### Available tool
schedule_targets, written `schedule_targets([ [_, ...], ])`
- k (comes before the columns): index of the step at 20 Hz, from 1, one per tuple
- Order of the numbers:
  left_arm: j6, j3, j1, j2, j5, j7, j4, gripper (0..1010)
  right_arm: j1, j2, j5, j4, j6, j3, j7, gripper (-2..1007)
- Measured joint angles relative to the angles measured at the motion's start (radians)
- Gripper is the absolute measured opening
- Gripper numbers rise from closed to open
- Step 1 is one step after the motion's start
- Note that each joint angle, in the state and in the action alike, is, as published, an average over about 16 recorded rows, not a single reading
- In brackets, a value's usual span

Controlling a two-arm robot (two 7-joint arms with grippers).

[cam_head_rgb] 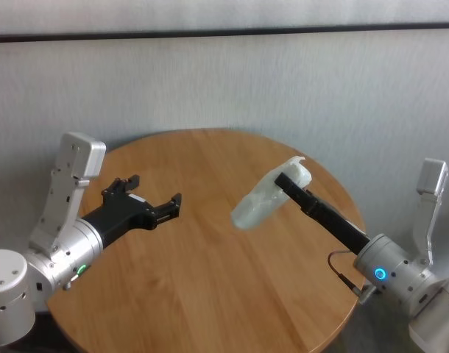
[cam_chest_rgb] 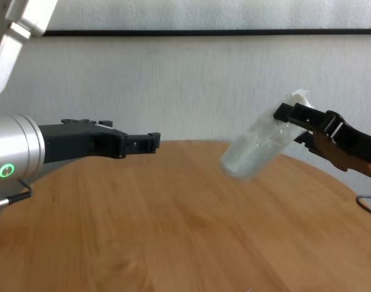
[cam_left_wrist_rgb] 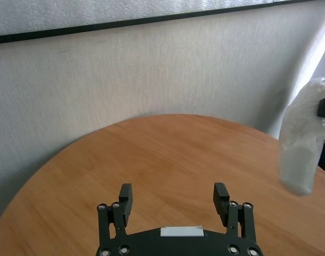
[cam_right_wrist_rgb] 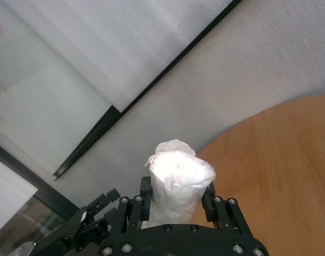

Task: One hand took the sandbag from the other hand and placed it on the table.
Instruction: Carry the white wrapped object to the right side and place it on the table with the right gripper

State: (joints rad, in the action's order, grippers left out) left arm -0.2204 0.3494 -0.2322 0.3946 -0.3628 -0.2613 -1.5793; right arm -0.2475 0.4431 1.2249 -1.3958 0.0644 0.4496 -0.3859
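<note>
The white lumpy sandbag [cam_head_rgb: 263, 204] hangs tilted in the air above the right half of the round wooden table [cam_head_rgb: 210, 287]. My right gripper [cam_head_rgb: 289, 180] is shut on its upper part, near the crimped end. The bag also shows in the right wrist view [cam_right_wrist_rgb: 178, 178] between the fingers, in the chest view [cam_chest_rgb: 255, 151] and in the left wrist view [cam_left_wrist_rgb: 301, 144]. My left gripper [cam_head_rgb: 154, 190], on the wrist with the green ring light, is open and empty. It hovers over the table's left side, pointing toward the bag, well apart from it.
A grey wall [cam_head_rgb: 232, 81] stands close behind the table. The table's round edge [cam_head_rgb: 335, 176] curves just past the right gripper. A black-framed window [cam_right_wrist_rgb: 98, 122] shows in the right wrist view. Nothing else lies on the tabletop.
</note>
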Motion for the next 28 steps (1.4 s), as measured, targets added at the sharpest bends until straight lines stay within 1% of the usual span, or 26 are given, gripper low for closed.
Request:
schedule_targets([
  [9, -0.009, -0.027, 0.013, -0.024, 0.031, 0.034, 0.002, 1002, 0.007, 0.01, -0.005, -0.002, 0.0, -0.014, 0.005, 544],
  [15, -0.022, -0.041, 0.017, -0.039, 0.052, 0.053, 0.004, 1002, 0.013, 0.016, -0.011, -0.002, -0.002, -0.023, 0.008, 544],
  [22, -0.036, -0.049, 0.019, -0.048, 0.069, 0.065, 0.006, 1002, 0.018, 0.021, -0.025, -0.001, -0.005, -0.03, 0.014, 544],
  [28, -0.041, -0.049, 0.018, -0.049, 0.071, 0.066, 0.007, 1002, 0.022, 0.025, -0.042, -0.001, -0.007, -0.039, 0.021, 544],
])
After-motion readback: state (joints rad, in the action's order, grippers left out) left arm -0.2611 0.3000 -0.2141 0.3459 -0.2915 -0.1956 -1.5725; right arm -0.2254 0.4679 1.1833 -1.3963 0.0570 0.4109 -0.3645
